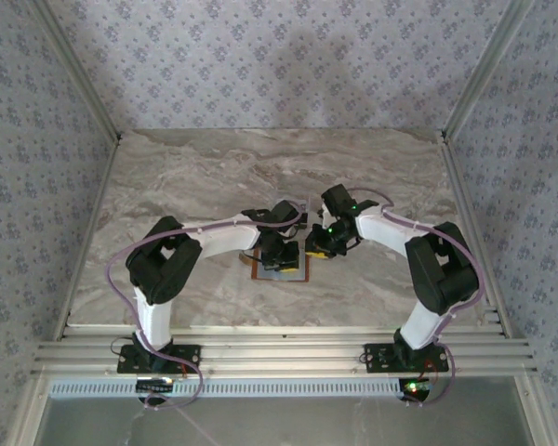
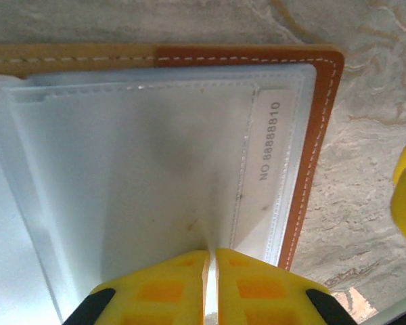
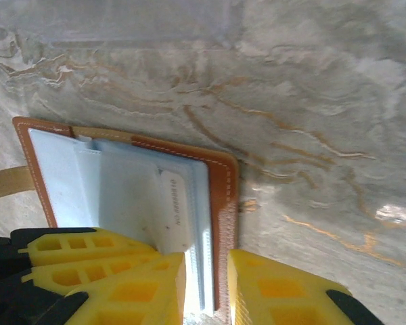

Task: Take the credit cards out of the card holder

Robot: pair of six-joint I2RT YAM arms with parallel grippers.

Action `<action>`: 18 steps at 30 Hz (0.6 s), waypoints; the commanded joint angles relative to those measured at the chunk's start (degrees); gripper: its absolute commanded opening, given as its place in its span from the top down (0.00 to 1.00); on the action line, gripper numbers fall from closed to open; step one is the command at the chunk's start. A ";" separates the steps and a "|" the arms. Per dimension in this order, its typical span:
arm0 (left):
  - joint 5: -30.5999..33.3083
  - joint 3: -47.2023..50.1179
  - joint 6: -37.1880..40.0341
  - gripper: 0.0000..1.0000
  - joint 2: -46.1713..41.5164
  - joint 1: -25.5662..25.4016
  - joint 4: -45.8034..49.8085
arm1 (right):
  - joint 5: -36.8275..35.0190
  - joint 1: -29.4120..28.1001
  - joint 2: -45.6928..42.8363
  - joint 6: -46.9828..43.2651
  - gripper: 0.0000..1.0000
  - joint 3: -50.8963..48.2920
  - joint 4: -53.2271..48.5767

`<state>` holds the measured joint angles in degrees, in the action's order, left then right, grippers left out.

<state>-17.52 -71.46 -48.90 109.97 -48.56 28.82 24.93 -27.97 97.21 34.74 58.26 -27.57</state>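
**Both Jaws Closed In on the Open Card Holder**

The small flat brown leather card holder (image 1: 284, 272) lay open on the grey marble-patterned worktop (image 1: 214, 177). It sat in the near half of the worktop, roughly midway between the two arm bases, with its pale grey-blue pockets facing up. In the top view both arms reached inward and met above it, the left jaws over its middle and the right jaws at its right side.

From the left wrist, the left jaws were all but shut. Their yellow fingers (image 2: 169, 288) pinched a thin pale edge (image 2: 210, 291) that rose from the pockets. Whether that edge was a card or a pocket layer could not be told. Just beyond them, a whitish rectangular credit card (image 2: 271, 149) printed with a number sat tucked in the pocket beside the holder's stitched right border.

From the right wrist, the right jaws stood narrow and straddled that same right border. One yellow finger (image 3: 149, 291) was over the pockets and the other over the bare worktop just outside the leather. Whether they actually gripped the holder could not be told. A tan leather strap (image 3: 7, 181) stuck out from the holder's opposite side.
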 commanded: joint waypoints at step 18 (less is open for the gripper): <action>8.02 -0.21 1.75 0.87 -3.07 -0.31 8.61 | -0.35 -3.08 7.73 3.47 0.75 -0.44 2.63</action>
<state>-12.73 -71.48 -48.38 108.86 -48.56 32.69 26.52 -30.52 102.76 38.13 58.33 -23.51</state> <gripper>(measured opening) 0.132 0.250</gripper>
